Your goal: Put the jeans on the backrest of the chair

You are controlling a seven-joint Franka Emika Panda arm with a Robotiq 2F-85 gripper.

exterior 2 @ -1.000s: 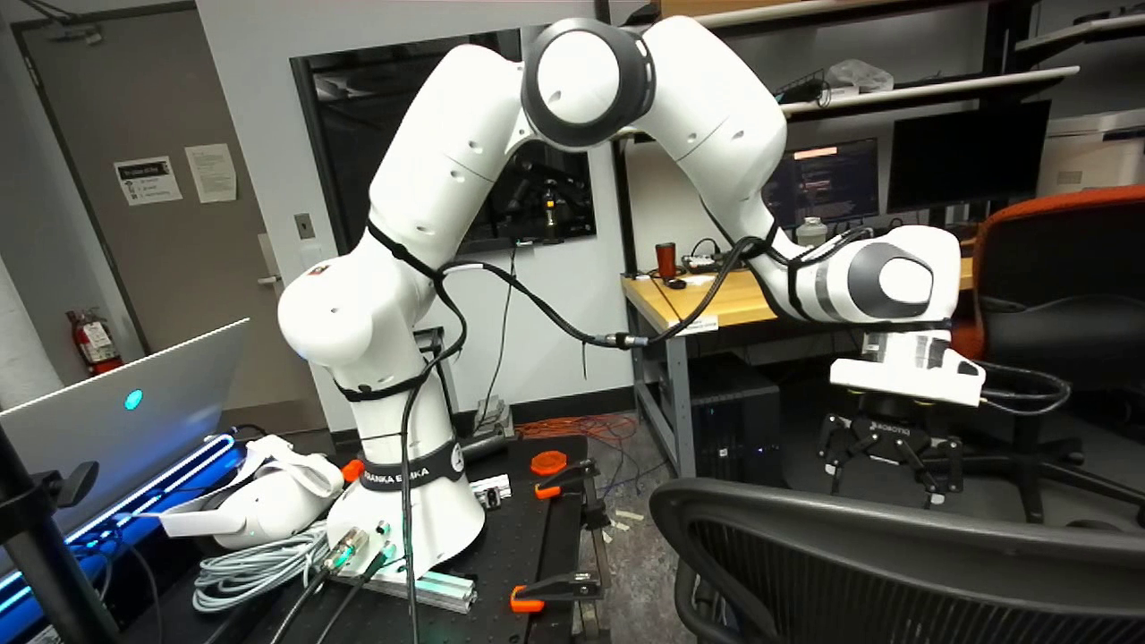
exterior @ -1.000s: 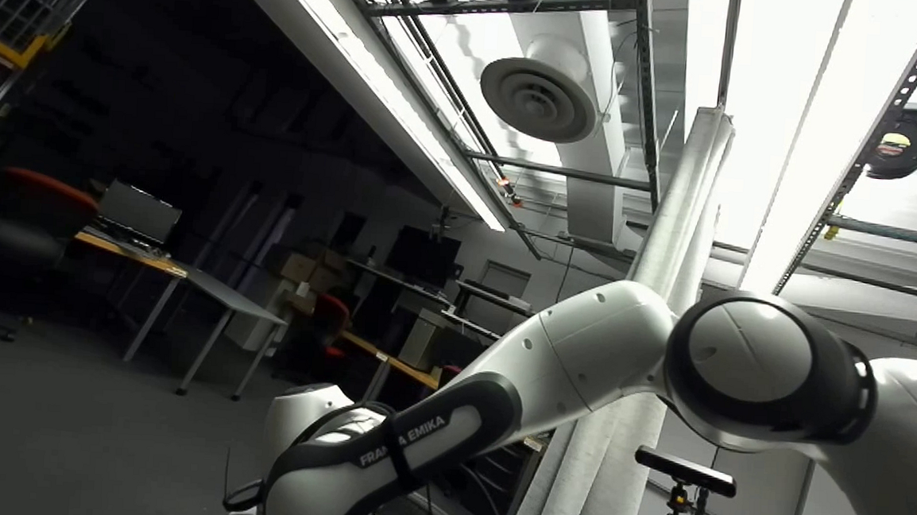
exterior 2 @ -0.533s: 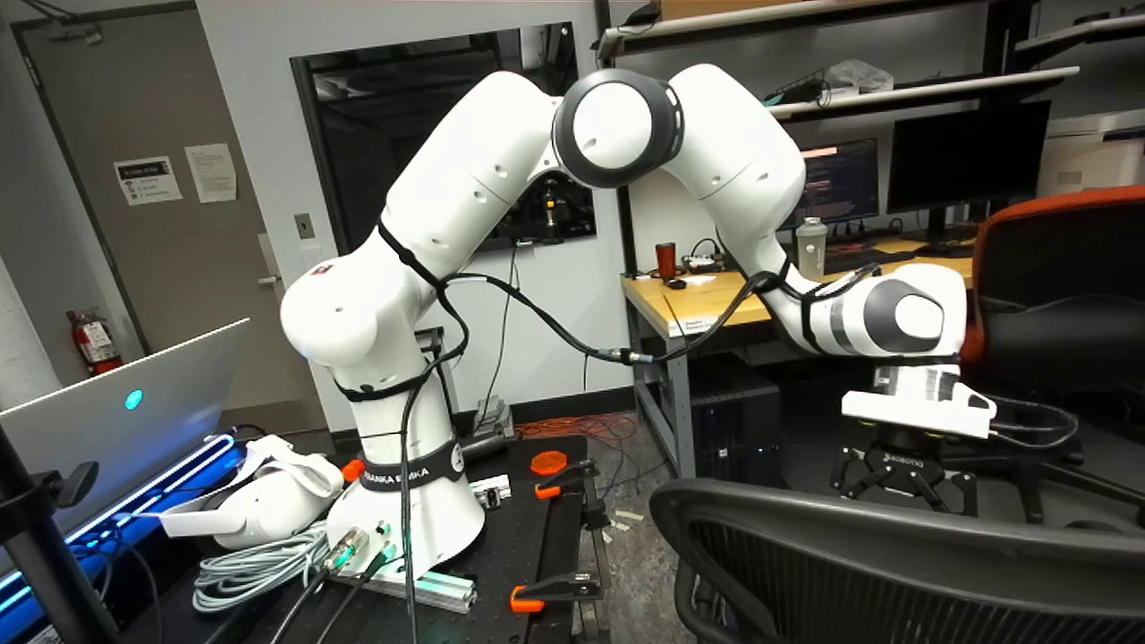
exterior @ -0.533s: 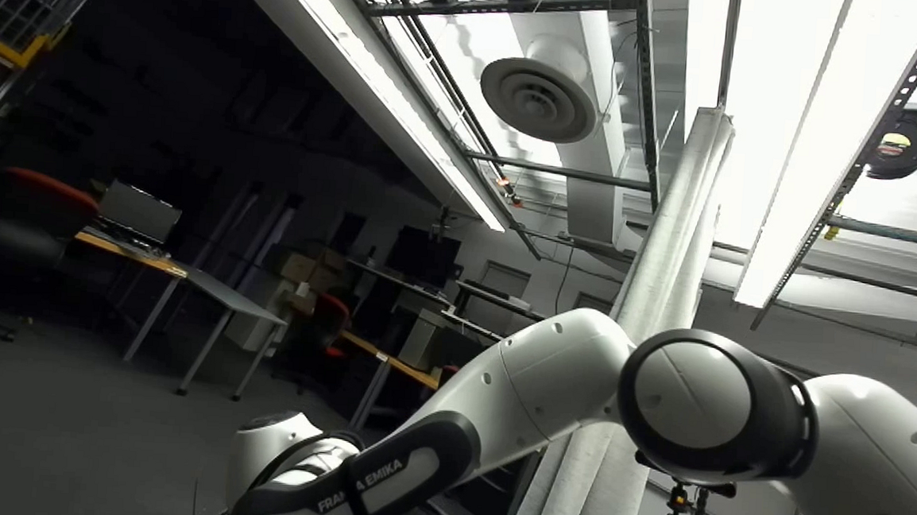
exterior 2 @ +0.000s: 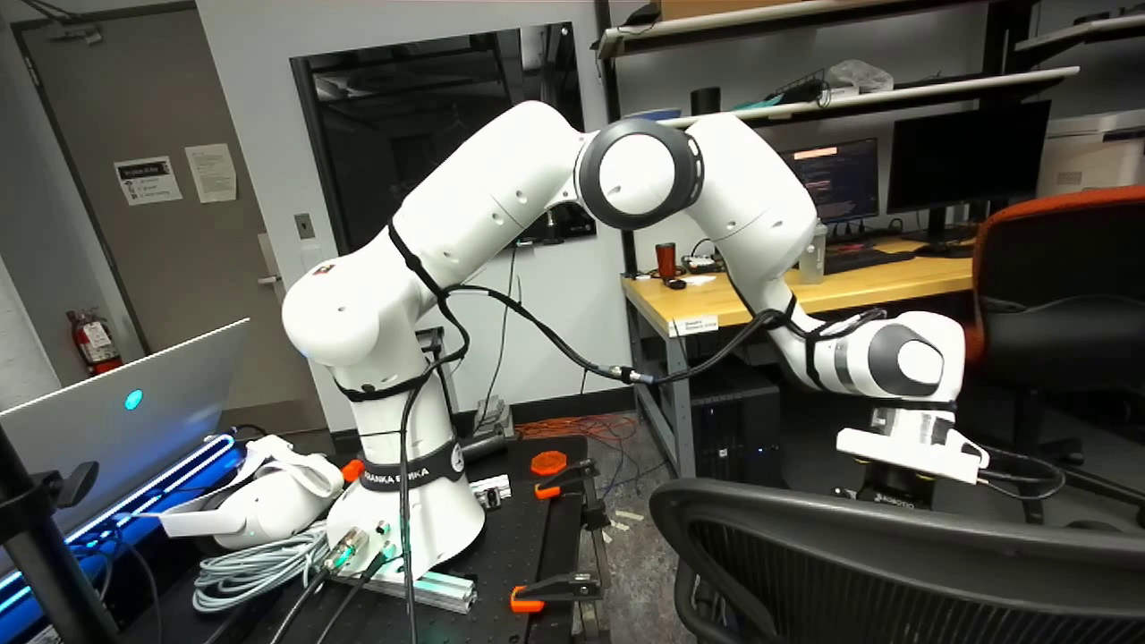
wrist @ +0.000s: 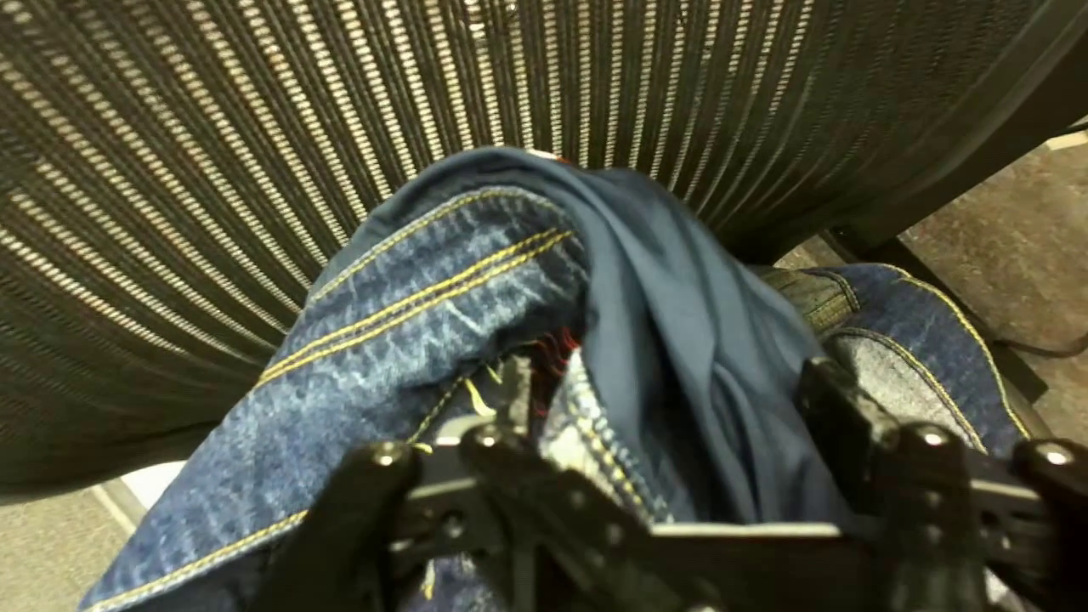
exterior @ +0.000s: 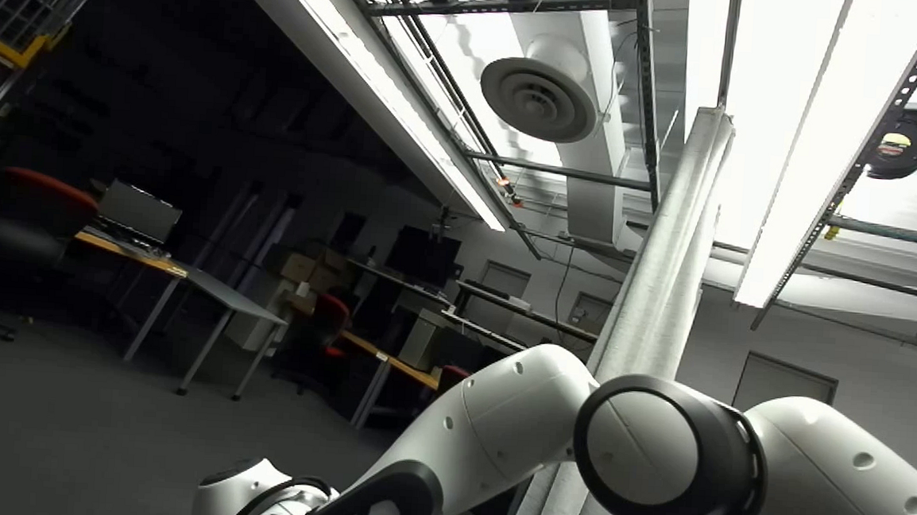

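The blue jeans [wrist: 408, 314] lie in a crumpled heap with yellow stitching and a smooth blue-grey lining, in the wrist view. They lie against the ribbed mesh backrest [wrist: 476, 76] of a dark chair, which also shows in an exterior view [exterior 2: 894, 572]. My gripper [wrist: 671, 387] is open, with its fingers [wrist: 837, 408] wide apart and the lining and a denim edge between them. Whether the pads touch the cloth I cannot tell. In an exterior view the gripper's black body [exterior 2: 897, 492] shows just above the backrest's top edge, and the fingertips and jeans are hidden behind it.
A chair with a red-orange back [exterior 2: 1055, 268] stands behind the arm, near a wooden desk [exterior 2: 859, 284]. The arm's base stands on a black table [exterior 2: 514, 546] with orange clamps, a laptop [exterior 2: 134, 402] and a white headset [exterior 2: 277, 492].
The arm has come down in both exterior views. My gripper has sunk from above the backrest's top edge to mostly behind it. The chair has not moved.
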